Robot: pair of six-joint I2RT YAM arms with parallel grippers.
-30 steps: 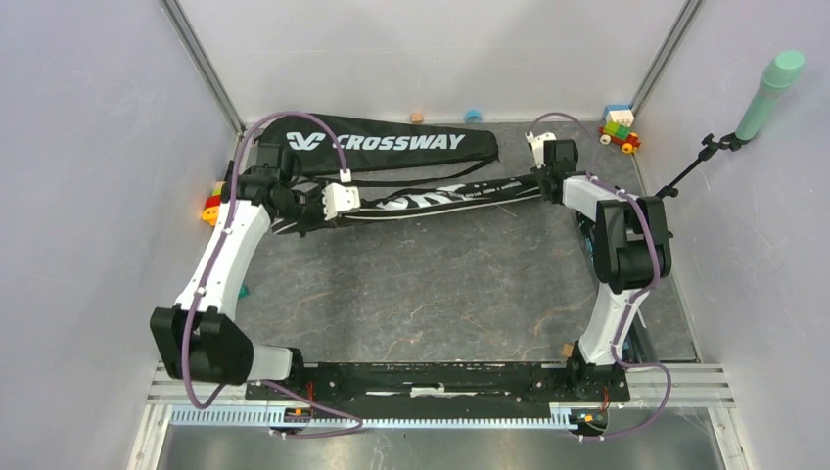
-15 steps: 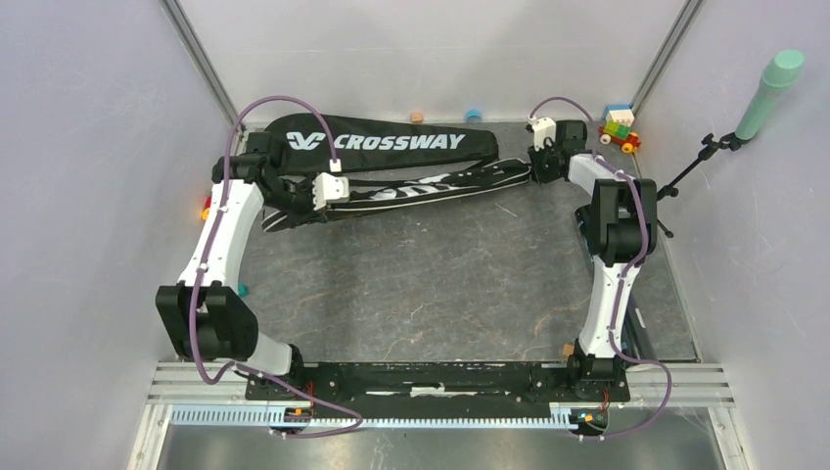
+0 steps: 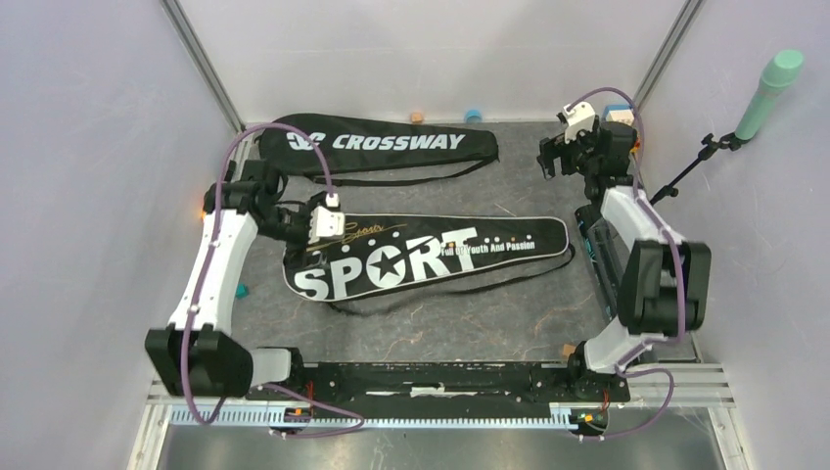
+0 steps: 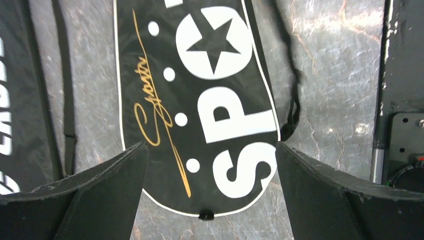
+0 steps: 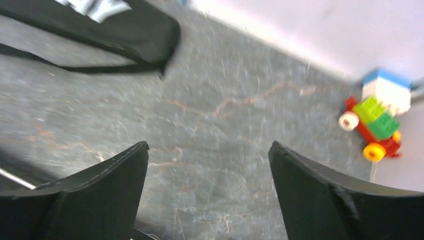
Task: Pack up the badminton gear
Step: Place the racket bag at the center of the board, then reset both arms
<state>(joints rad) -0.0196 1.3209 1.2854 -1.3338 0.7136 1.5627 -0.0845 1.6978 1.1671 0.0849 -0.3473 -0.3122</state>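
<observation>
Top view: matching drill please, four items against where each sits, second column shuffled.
Items:
1. SPORT bag
2. CROSSWAY bag
3. mint-green microphone
4. toy block train

Places:
A. far right corner of the table
B. up high by the right wall
C. along the far edge, left of centre
D. flat mid-table, lettering up

Pairs: 1-D, 2-C, 3-B, 4-A
</observation>
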